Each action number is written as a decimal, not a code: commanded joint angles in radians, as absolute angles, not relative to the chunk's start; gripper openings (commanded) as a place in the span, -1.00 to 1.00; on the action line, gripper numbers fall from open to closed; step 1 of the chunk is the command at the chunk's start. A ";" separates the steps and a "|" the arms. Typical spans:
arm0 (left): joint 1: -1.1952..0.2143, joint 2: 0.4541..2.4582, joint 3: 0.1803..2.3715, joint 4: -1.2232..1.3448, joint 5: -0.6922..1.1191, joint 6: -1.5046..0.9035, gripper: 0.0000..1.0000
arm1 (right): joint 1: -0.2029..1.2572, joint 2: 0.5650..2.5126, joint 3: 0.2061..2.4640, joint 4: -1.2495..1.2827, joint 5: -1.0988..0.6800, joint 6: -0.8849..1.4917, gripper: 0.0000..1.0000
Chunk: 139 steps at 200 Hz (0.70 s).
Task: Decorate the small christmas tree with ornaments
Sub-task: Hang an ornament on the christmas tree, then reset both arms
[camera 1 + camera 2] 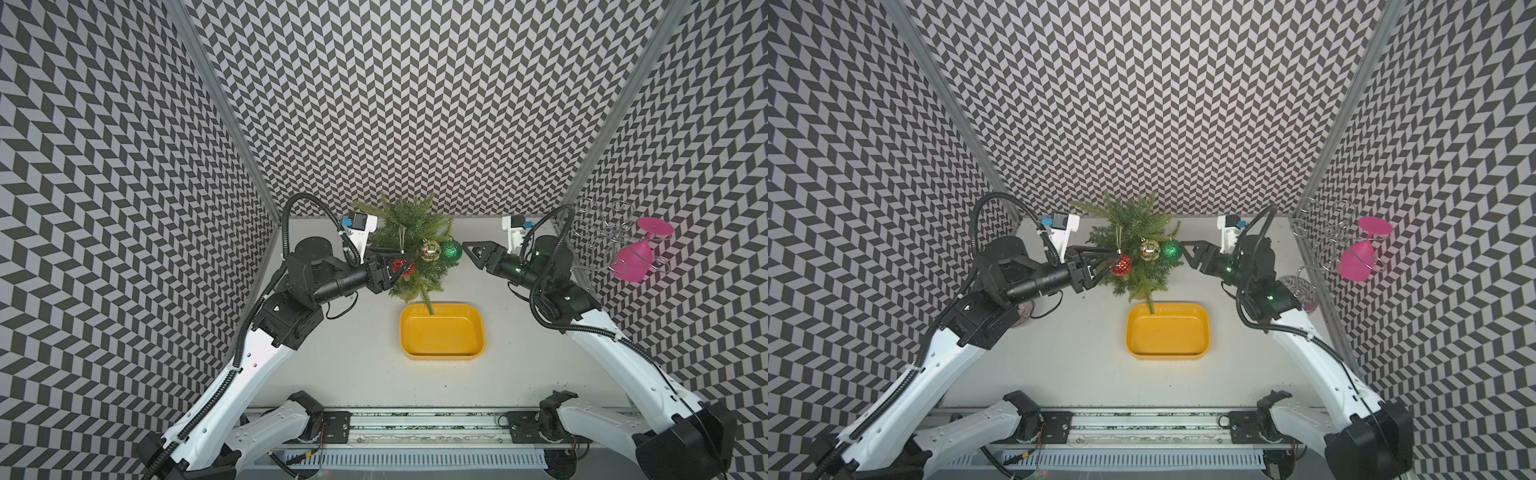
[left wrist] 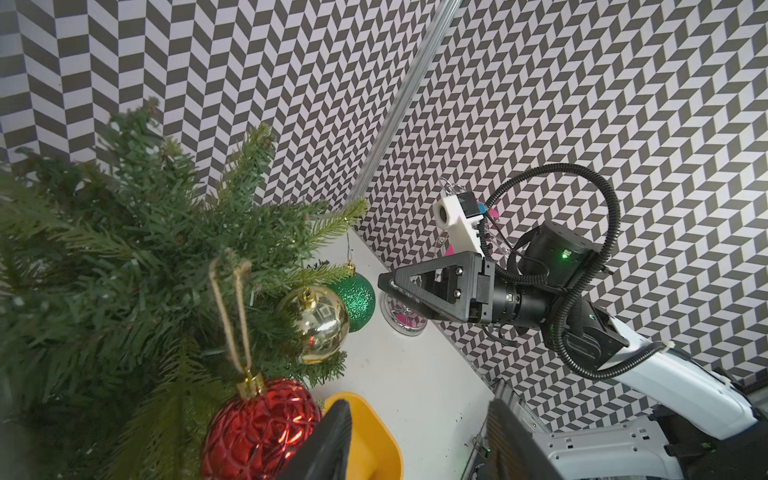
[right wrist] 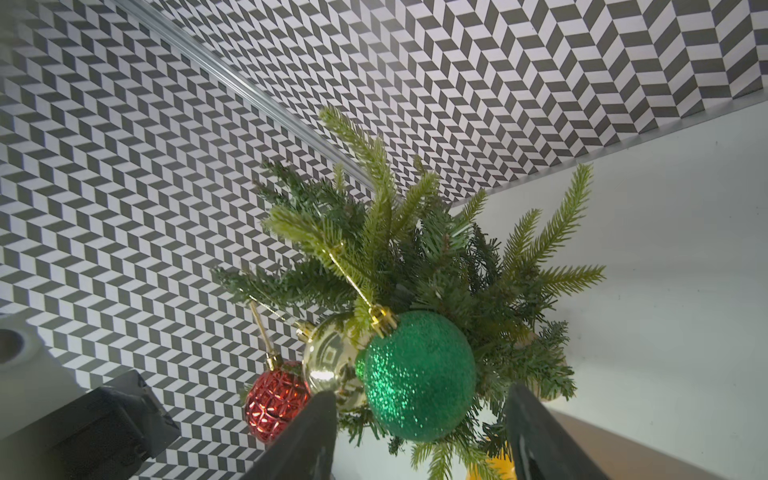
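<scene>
The small christmas tree [image 1: 409, 232] [image 1: 1133, 232] stands at the back of the table, in both top views. Three ornaments hang on it by gold strings: faceted red [image 1: 400, 266] [image 2: 257, 432], shiny gold [image 1: 430, 250] [image 2: 322, 324] and glittery green [image 1: 451, 251] [image 3: 419, 378]. My left gripper [image 1: 405, 257] [image 2: 419, 419] is at the tree's left side. Its jaws stand apart with nothing between them, and the red bauble hangs just outside one finger. My right gripper [image 1: 466, 246] [image 3: 422, 390] is open just to the right of the green bauble, not holding it.
A yellow tray [image 1: 482, 332] sits in front of the tree, with one low branch reaching over its rim. A pink wine glass [image 1: 633, 257] hangs upside down on a wire rack [image 1: 598, 224] at the right wall. Patterned walls close in the back and both sides.
</scene>
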<state>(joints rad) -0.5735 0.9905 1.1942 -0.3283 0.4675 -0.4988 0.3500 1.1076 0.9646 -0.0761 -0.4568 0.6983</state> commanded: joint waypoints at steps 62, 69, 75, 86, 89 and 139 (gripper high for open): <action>-0.576 0.883 1.124 -0.534 0.381 -0.457 0.09 | 0.345 0.997 0.894 -0.238 -0.516 0.472 0.38; -0.577 0.873 1.113 -0.543 0.369 -0.458 0.09 | 0.345 0.985 0.886 -0.243 -0.515 0.465 0.40; -0.576 0.866 1.103 -0.552 0.359 -0.460 0.09 | 0.345 0.977 0.881 -0.250 -0.514 0.457 0.42; -0.574 0.853 1.088 -0.577 0.335 -0.465 0.09 | 0.345 0.963 0.873 -0.265 -0.503 0.446 0.46; -0.572 0.847 1.084 -0.585 0.329 -0.465 0.09 | 0.345 0.959 0.872 -0.271 -0.496 0.444 0.47; -0.494 0.756 1.004 -0.698 0.206 -0.480 0.26 | 0.344 0.902 0.838 -0.379 -0.309 0.422 0.71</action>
<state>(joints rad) -0.5350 0.7940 1.0340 -0.6186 0.2966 -0.4767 0.3500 0.9333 0.8528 -0.3355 -0.4362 0.4503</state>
